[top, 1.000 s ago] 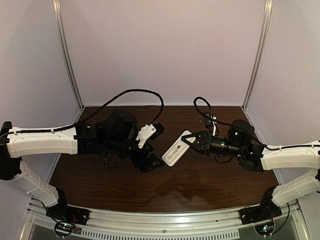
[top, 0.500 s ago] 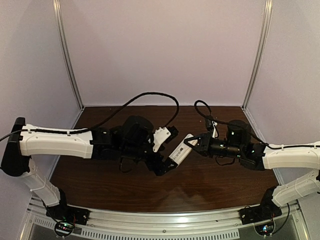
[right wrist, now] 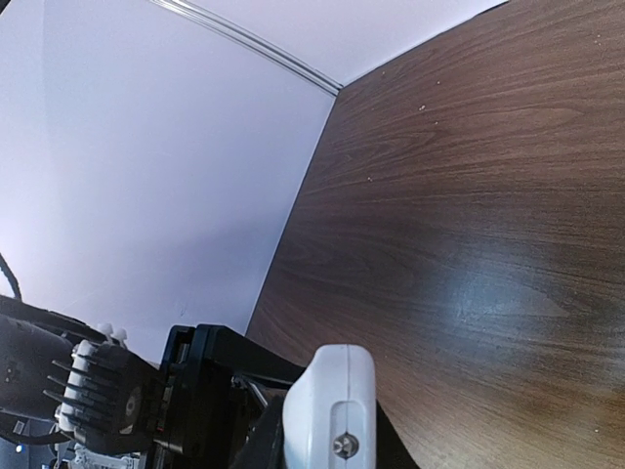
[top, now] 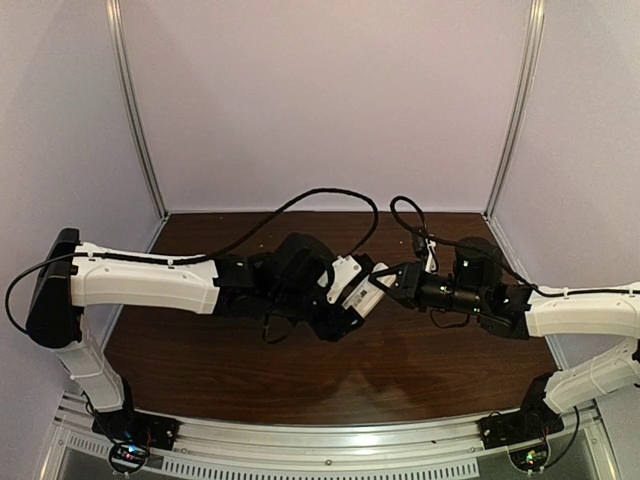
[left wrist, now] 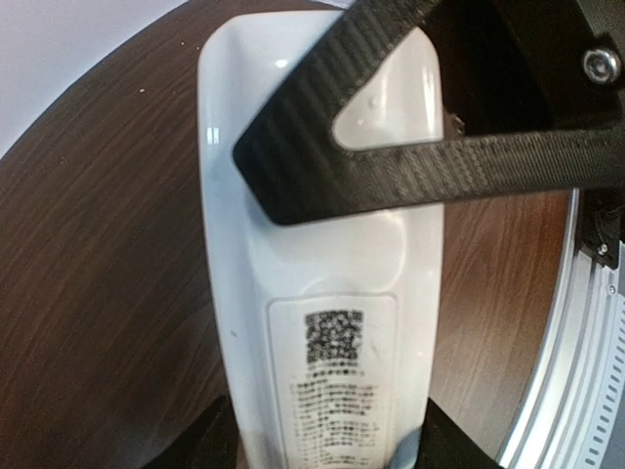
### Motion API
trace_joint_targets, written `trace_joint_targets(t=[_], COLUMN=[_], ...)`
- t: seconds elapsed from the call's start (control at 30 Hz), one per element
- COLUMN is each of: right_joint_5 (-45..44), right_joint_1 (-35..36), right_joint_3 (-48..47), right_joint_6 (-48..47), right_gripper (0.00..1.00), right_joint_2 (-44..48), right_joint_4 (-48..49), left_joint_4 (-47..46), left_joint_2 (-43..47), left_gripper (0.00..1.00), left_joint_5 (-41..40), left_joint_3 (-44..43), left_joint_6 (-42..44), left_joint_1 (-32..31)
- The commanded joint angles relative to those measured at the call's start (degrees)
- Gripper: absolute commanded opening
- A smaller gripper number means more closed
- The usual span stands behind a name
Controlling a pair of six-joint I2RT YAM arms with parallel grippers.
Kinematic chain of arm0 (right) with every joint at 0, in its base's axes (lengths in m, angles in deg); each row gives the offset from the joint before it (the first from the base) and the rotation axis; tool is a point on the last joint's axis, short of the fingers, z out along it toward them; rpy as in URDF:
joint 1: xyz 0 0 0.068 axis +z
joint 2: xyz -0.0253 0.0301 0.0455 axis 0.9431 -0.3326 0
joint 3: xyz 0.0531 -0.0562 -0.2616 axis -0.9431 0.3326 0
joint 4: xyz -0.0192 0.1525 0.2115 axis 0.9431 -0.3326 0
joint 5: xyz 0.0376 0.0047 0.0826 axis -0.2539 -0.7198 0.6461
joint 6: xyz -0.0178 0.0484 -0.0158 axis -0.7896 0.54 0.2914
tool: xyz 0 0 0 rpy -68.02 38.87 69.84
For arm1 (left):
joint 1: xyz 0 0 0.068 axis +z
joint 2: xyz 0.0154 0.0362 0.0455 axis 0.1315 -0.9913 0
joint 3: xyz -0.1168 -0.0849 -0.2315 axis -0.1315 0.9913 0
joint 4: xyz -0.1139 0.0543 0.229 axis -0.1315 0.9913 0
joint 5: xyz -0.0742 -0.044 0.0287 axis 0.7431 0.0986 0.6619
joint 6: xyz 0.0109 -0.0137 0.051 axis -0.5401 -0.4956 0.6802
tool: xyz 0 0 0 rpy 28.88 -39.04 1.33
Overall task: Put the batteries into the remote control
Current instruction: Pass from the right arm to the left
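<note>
The white remote control (top: 362, 295) hangs above the table between both grippers. Its back faces the left wrist camera (left wrist: 322, 293), with a label and code printed on it, and no open compartment shows. My right gripper (top: 386, 284) is shut on its far end, and one of its black fingers (left wrist: 391, 186) crosses the remote. In the right wrist view the remote's end (right wrist: 332, 410), with a screw in it, sits between my jaws. My left gripper (top: 345, 312) is closing around the near end, with the jaws not yet tight against both long sides (left wrist: 327, 445). The batteries are out of view.
The dark wooden table (top: 300, 380) lies below. Purple walls with metal corner posts (top: 135, 110) close in the back and sides. A metal rail (top: 330, 440) runs along the near edge. Black cables (top: 330, 195) loop above both wrists.
My left arm has reached right toward the middle and its gripper has come around the near end of the remote. The right gripper has held the remote nearly in place.
</note>
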Motion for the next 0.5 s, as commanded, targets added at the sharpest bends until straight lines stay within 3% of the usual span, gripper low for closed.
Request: trace_joint_targets(t=[0.0, 0.1, 0.17, 0.27, 0.37, 0.43, 0.47], right_joint_5=[1.74, 2.1, 2.41, 3.23, 4.93, 6.46, 6.9], right_joint_1=[0.46, 0.46, 0.46, 0.26, -1.11, -1.98, -2.16], right_joint_3=[-1.89, -2.37, -2.65, -2.95, -4.15, -5.38, -6.09], right_joint_6=[0.15, -0.28, -0.51, -1.31, -3.96, -7.15, -9.71], right_gripper=[0.05, 0.07, 0.15, 0.5, 0.84, 0.98, 0.99], right_joint_2=[0.5, 0.93, 1.38, 2.37, 4.45, 6.09, 6.74], right_joint_4=[1.57, 1.05, 0.66, 0.55, -0.56, -1.41, -2.13], left_joint_4=[-1.15, -1.01, -1.1, -1.67, -3.75, -6.53, -8.14], left_joint_2=[-0.54, -0.25, 0.29, 1.77, 4.98, 7.76, 9.22], left_gripper=[0.56, 0.49, 0.45, 0.41, 0.37, 0.35, 0.34], left_joint_5=[0.8, 1.96, 2.24, 3.25, 9.63, 15.19, 18.54], left_joint_3=[-1.56, -1.28, -0.89, -0.06, 1.82, 3.72, 5.49], left_joint_6=[-0.77, -1.38, -1.56, -1.41, -0.86, -0.69, -0.61], left_joint_1=[0.43, 1.17, 1.66, 2.22, 3.3, 4.56, 5.18])
